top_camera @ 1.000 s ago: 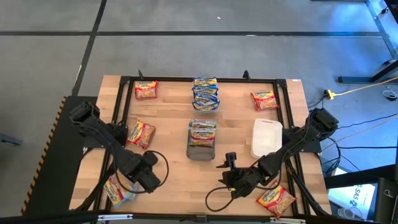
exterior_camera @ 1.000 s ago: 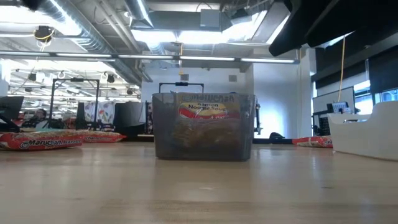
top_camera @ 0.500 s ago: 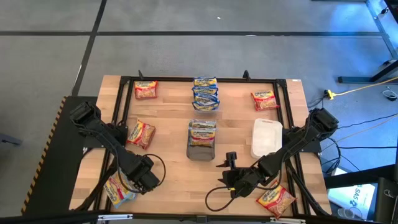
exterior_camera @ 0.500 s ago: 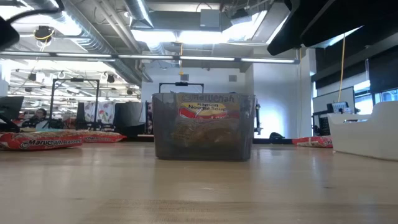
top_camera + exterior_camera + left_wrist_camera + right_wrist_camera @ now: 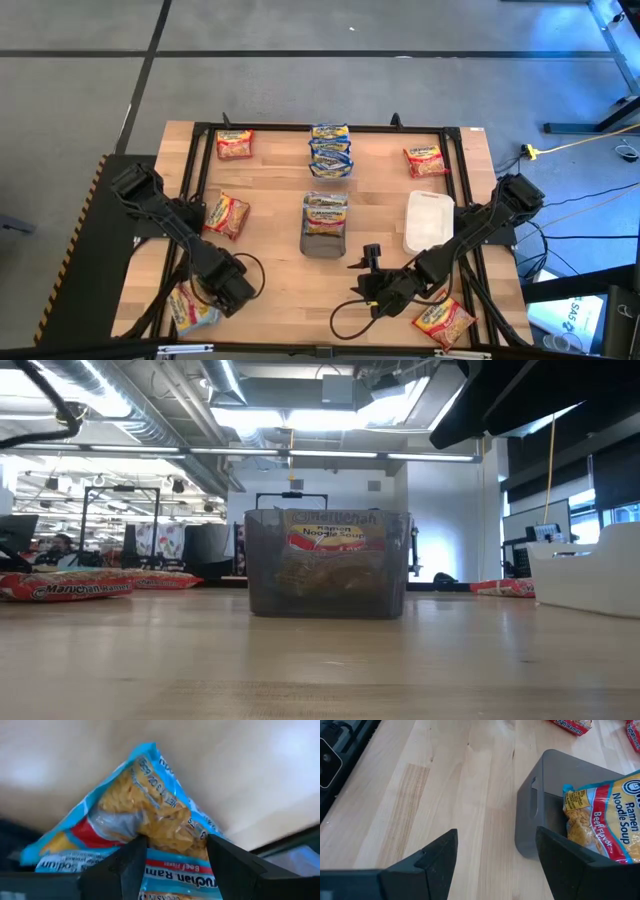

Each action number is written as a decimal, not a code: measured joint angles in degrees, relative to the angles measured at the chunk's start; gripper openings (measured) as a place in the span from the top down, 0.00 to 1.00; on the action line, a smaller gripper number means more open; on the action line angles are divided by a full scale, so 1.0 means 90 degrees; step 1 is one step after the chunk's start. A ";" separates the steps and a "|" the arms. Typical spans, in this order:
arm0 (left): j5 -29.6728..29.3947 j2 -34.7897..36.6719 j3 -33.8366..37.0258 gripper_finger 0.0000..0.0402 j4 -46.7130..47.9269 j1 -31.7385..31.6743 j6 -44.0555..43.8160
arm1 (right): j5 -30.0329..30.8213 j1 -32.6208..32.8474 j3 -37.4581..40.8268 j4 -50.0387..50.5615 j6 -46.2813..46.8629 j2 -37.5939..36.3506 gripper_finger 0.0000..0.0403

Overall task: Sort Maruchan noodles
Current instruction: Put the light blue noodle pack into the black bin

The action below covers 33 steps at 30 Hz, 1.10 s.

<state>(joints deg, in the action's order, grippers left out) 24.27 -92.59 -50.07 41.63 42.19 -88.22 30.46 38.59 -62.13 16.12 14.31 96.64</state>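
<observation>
The left end effector (image 5: 170, 857), fingers spread, straddles a blue-edged noodle packet (image 5: 135, 820) whose lower part they hide.

One camera hangs above me and looks straight down on the whole table (image 5: 280, 170). Another sits at table-top height, facing level across the wood into the room, close on the grey basket (image 5: 327, 563), which the overhead view shows mid-table. My left wrist camera peers very near at a blue-edged packet (image 5: 145, 820). My right wrist camera looks forward over bare wood to that same basket.
</observation>
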 joint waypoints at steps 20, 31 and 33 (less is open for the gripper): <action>-0.4267 -0.0030 0.0035 0.50 -0.2974 -0.0240 0.2584 | -0.0002 0.0000 -0.0002 0.0000 -0.0002 0.0000 0.40; -0.3889 -0.0028 0.0033 0.50 -0.3169 -0.0292 0.2140 | -0.0117 0.0002 -0.0002 0.0000 0.0034 0.0000 0.40; -0.3510 -0.0022 0.0031 0.50 -0.2786 -0.0171 0.1591 | -0.0112 0.0002 -0.0002 0.0000 0.0034 0.0000 0.40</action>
<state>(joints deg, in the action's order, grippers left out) -7.32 -92.78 -49.80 16.56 40.66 -73.90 29.45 38.61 -62.15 16.12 14.61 96.64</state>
